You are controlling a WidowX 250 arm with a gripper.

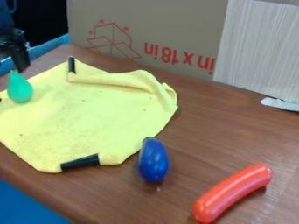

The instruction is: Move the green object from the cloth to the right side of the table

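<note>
At the upper left of the camera view hangs the black gripper (20, 59), close to the left edge. Just below it is the green pear-shaped object (20, 89), its narrow end pointing up toward the gripper. The green object is on the left part of the yellow cloth (88, 113), which lies over the left half of the brown table (204, 131) with a raised fold along its back right side. Whether the gripper touches the green object I cannot tell.
A blue egg-shaped object (154, 160) lies beside the cloth's lower right edge. A red curved sausage-like object (232, 192) is at the lower right. Behind the table stands a cardboard panel (192, 26), with a whitish piece (281, 104) near the right edge.
</note>
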